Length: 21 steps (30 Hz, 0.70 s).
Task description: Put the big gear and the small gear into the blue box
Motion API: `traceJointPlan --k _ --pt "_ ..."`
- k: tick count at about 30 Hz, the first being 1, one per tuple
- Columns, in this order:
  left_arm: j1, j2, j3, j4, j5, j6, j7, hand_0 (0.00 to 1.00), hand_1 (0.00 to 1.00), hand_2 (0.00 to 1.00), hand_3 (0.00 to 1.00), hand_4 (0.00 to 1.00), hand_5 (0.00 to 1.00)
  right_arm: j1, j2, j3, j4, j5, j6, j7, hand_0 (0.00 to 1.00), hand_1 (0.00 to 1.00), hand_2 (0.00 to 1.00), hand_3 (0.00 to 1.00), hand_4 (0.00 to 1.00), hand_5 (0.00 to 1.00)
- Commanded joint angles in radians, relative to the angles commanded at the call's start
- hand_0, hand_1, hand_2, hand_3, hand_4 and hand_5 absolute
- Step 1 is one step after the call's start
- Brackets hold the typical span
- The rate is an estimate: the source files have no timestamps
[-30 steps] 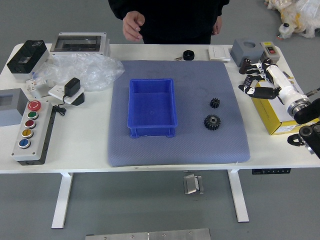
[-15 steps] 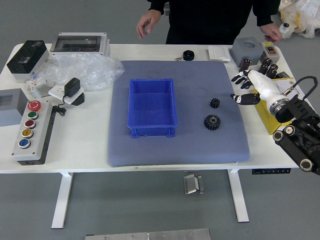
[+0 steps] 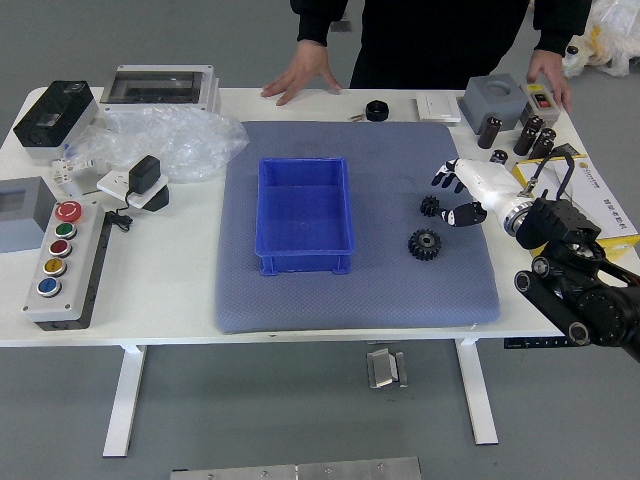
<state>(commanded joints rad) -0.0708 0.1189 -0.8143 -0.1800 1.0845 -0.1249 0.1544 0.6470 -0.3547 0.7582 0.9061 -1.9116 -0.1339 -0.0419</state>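
right hand (image 3: 486, 188) moved inward, box (image 3: 303, 215) lengthwise forward

A white table (image 3: 160, 290) on straight white legs (image 3: 125, 400) stands over a plain grey floor (image 3: 250, 410) in even light.

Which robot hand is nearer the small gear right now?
Right. The right hand is just to the right of the small gear, its fingers open beside it, not grasping; the left hand is out of view.

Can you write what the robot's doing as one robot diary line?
right hand: open, beside small gear | big gear: on mat | blue box: empty
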Motion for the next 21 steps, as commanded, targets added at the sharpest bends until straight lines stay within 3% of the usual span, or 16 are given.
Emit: traceJointPlan --k 19,21 --pt "-0.007 -0.002 -0.002 0.000 -0.001 0.000 -0.001 0.860 0.829 0.812 0.833 0.699 0.302 0.102 0.014 -0.120 -0.099 0.022 0.030 0.032 0.663 0.577 0.650 0.650 0.721 0.020" --pt "-0.008 -0.002 -0.002 0.000 -0.001 0.000 -0.001 0.860 0.829 0.812 0.833 0.699 0.302 0.108 0.015 -0.126 -0.105 0.024 0.036 0.034 0.675 0.600 0.685 0.662 0.718 0.022"
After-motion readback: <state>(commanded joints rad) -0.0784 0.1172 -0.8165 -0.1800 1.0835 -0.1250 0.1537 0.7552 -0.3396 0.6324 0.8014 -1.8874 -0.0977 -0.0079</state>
